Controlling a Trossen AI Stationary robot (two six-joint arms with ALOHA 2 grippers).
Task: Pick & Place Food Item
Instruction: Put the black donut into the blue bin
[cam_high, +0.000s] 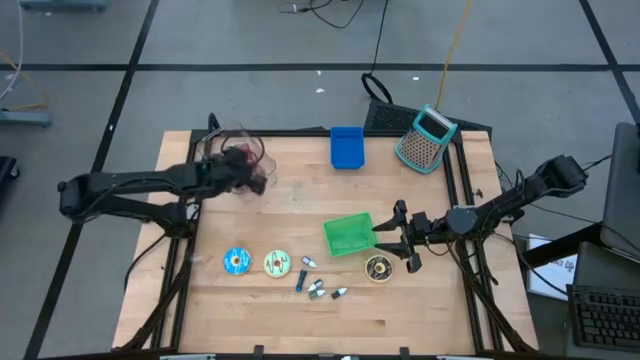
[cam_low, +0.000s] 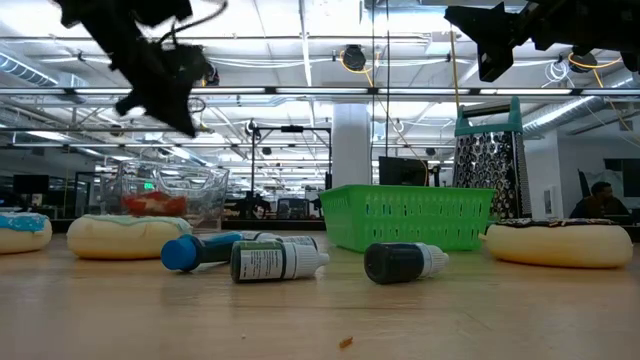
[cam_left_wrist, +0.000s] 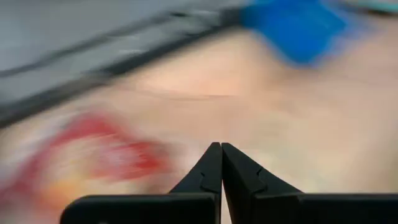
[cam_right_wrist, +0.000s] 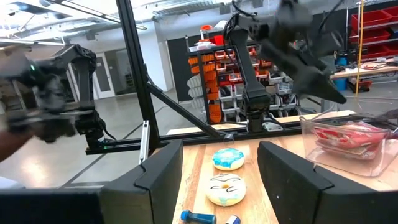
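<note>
The left gripper (cam_high: 262, 180), fingers pressed shut and empty, is held above a clear container of red food (cam_high: 238, 155) near the bench's (cam_high: 290, 320) far left corner. The right gripper (cam_high: 392, 238), half open and empty, is poised beside the green basket (cam_high: 348, 235).

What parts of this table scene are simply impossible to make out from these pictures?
- Clear plastic container of red food: left wrist view is motion-blurred; contents unidentifiable.
- Small dropper bottles: too small in the high view; labels unreadable.
</note>
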